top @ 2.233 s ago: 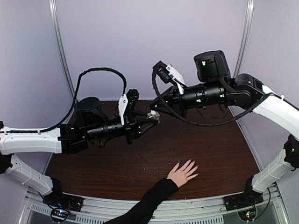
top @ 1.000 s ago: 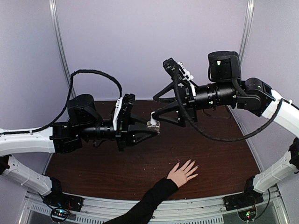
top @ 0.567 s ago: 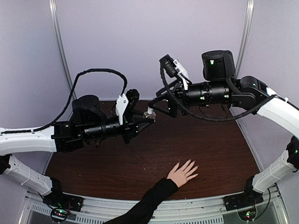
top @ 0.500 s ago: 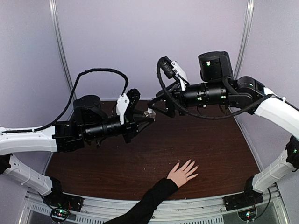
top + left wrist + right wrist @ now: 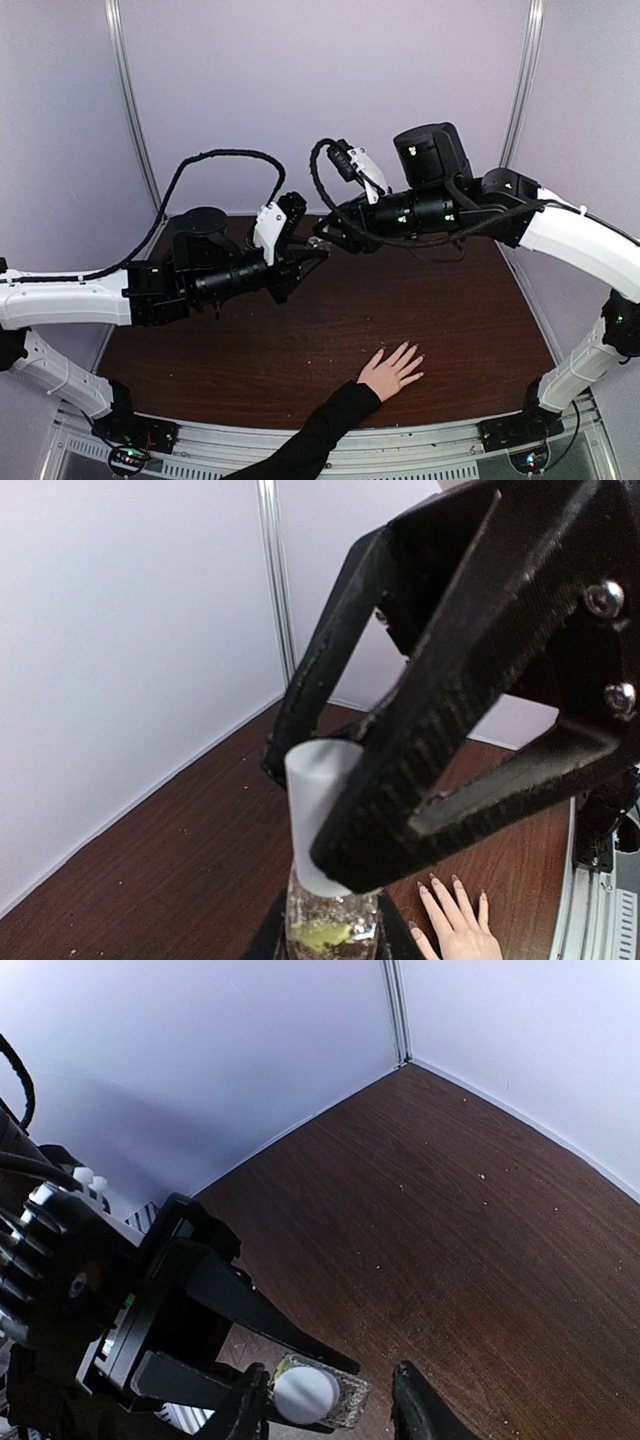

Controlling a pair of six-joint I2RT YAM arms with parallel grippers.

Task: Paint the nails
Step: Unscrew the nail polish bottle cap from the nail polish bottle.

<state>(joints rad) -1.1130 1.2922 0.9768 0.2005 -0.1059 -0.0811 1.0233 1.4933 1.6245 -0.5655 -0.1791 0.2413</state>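
Observation:
A small clear glass bottle with a white cap is held in the air by my left gripper, which is shut on its glass body. My right gripper is open around the cap. One of its fingers is against the cap and the other stands apart. A light-skinned hand with a black sleeve lies flat on the table, fingers spread. Its nails show dark-tipped in the left wrist view.
The dark wooden table has pale walls behind and at the sides, with metal posts in the corners. The right arm's black fingers fill much of the left wrist view. The metal frame rail runs along the near edge.
My right gripper has opened at the bottle's cap. My left arm has shifted the bottle slightly. The hand has not moved.

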